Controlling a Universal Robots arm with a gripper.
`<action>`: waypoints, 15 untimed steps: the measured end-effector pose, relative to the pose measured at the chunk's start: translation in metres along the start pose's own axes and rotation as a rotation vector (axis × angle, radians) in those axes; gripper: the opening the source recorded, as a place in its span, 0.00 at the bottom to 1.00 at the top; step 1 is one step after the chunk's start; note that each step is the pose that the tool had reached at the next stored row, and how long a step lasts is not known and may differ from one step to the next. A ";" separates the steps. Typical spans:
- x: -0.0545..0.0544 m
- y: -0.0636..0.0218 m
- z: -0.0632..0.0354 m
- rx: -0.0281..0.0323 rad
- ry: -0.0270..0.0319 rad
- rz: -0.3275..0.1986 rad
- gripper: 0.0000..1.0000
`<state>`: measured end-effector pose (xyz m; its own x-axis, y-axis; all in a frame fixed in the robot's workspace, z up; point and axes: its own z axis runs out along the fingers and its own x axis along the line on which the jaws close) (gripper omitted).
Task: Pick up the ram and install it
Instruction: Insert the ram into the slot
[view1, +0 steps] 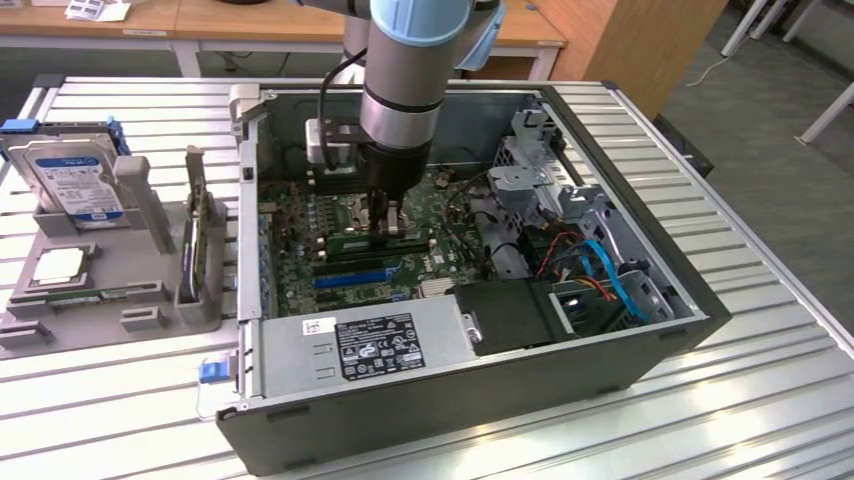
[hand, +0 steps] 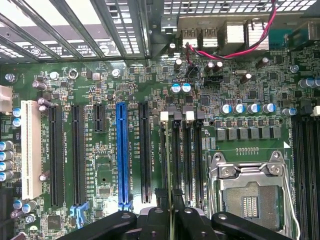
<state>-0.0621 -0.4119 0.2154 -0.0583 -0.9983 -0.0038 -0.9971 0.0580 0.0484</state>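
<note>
Evidently insertion step: claw is clamping long flat green circuit-board ram at narrow black motherboard slots; seating is likely calling for square alignment, even press

Gripper hanging low over the green motherboard

Its black fingers are pinching the ram (seen edge-on, only a thin dark strip), holding it along the black memory slots with their white latches; the blue expansion slot is lying to one side of them, the open processor socket to the other.
</note>
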 end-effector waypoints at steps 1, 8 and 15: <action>0.000 0.0000 0.0001 0.0000 -0.0001 0.000 0.14; 0.000 -0.0007 0.0000 0.0000 0.0000 0.000 0.14; 0.000 -0.0014 0.0000 0.0000 0.0000 0.000 0.14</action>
<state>-0.0607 -0.4119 0.2153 -0.0581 -0.9983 -0.0039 -0.9972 0.0578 0.0484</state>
